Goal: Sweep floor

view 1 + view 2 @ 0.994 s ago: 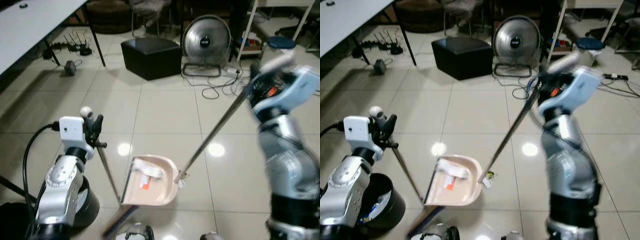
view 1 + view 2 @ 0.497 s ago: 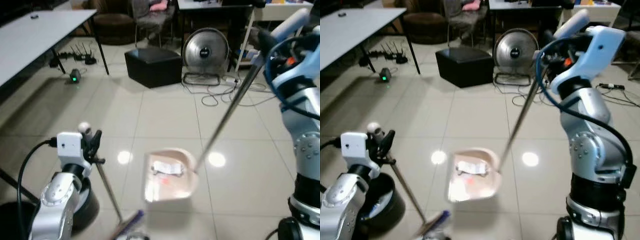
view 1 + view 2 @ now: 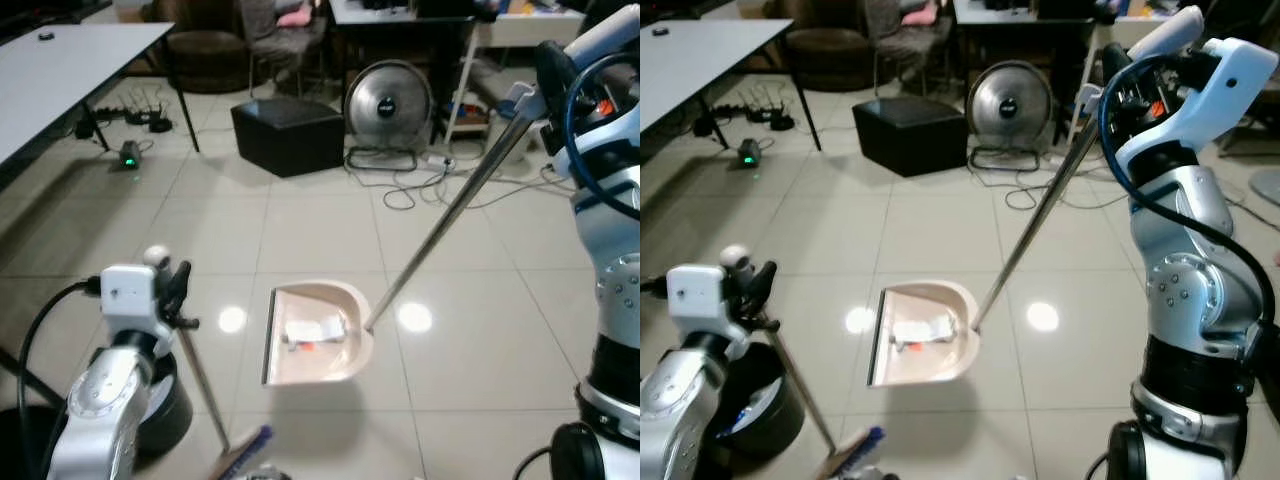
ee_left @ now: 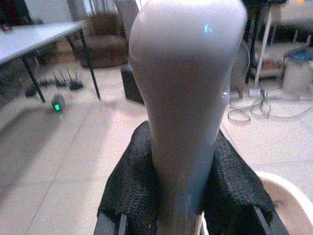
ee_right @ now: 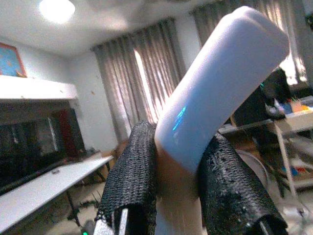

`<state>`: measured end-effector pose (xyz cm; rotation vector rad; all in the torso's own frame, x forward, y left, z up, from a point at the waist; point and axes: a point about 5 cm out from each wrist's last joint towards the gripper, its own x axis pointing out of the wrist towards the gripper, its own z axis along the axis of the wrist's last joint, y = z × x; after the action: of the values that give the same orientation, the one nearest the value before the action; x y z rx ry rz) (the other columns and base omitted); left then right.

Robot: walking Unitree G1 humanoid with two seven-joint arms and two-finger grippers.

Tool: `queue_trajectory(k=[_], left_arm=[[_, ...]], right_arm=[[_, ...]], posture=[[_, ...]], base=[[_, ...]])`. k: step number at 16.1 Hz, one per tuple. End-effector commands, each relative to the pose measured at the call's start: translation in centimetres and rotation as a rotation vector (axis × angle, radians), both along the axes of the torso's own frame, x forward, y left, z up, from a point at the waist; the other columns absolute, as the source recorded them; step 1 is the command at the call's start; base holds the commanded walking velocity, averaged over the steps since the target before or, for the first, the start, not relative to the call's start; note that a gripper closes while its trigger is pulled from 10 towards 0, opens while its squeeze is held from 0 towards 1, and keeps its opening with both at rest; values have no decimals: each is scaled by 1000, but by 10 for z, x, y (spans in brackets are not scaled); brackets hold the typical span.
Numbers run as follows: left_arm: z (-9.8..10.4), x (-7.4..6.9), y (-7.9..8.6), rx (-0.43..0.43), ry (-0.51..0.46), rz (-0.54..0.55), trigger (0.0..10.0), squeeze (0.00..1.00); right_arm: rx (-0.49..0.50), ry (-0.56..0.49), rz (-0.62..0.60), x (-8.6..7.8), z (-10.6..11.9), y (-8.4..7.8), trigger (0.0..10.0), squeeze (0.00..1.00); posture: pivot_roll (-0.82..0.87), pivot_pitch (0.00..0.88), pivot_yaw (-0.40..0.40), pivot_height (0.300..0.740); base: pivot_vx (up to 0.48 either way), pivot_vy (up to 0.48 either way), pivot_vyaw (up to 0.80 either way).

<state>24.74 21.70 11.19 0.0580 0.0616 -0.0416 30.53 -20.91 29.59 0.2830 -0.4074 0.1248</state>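
— There's the dustpan [image 3: 318,335] in the middle of the tiled floor [image 3: 300,230], low over it or resting on it, I can't tell, scraps of litter [image 3: 312,330] already inside. Collecting's not all done, I'd say, but now it's carry and tip.

— Which way's it facing?

— Flat open lip to the left, rounded back to the right. Its long metal handle [image 3: 445,215] slants up, far and right to the right gripper [image 5: 176,188], black fingers clamped on the grip.

— And the broom?

— The left gripper [image 4: 183,188] is closed round its handle top; the broom [image 3: 205,385] runs down and near to bristles by the robot's feet. A black bin [image 3: 755,405] sits near left. Next he'd need to keep that pan level swinging over.
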Motion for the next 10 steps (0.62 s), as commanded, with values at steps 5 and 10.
queue_trajectory(k=[5, 10], left_arm=[[5, -3, -8, 54, -36, 4, 10000, 0], [2, -6, -10, 73, -37, 19, 10000, 0]], right_arm=[[3, -72, 40, 4, 13, 16, 10000, 0], [33, -83, 43, 8, 16, 15, 10000, 0]], posture=[[47, 0, 43, 740], [52, 0, 13, 740]], base=[[0, 0, 771], [0, 0, 800]])
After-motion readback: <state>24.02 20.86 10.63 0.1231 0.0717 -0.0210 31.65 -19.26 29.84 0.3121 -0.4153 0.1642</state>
